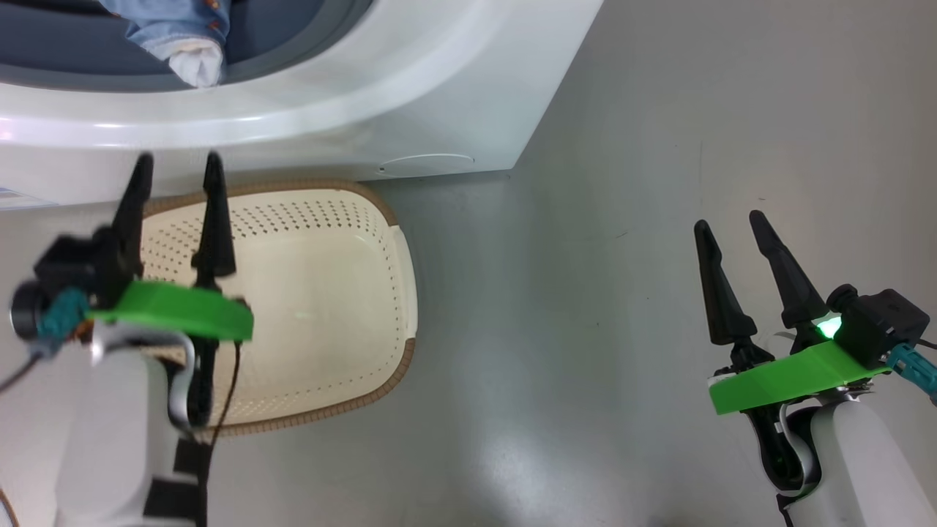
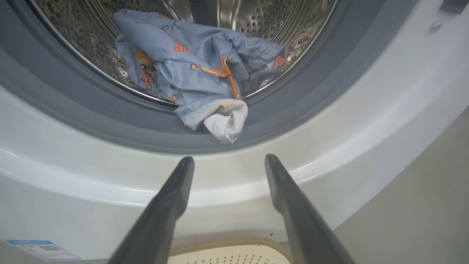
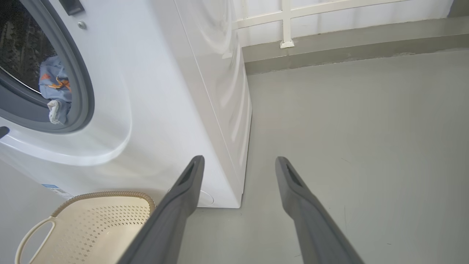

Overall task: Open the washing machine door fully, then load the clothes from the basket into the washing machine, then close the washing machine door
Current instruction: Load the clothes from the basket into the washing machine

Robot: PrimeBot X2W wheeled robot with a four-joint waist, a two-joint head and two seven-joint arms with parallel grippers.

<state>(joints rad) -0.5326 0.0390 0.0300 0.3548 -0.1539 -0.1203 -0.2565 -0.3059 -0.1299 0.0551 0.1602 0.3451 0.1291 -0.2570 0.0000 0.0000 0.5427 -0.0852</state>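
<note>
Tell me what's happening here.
A two-armed robot is doing laundry. The basket on the floor is empty, and the clothes lie inside the washing machine, one white cuff hanging out over the grey gasket. The left gripper hovers above the basket, the right gripper over the floor. Both have jaws apart and hold nothing. The machine is open.

A raised grey kerb (image 3: pixel 348 47) runs along the far end of the room. The flared foot of a white post (image 3: pixel 285 25) stands on top of the kerb. Above the kerb the post meets a white horizontal rail (image 3: pixel 329 10). Behind these bars the wall (image 3: pixel 366 25) is pale white with faint vertical streaks. In front of the kerb spreads a smooth grey floor (image 3: pixel 366 128) with a few dark specks and fine scratches. In the head view this floor carries a soft pale sheen (image 1: pixel 512 454) of diffuse light.
</note>
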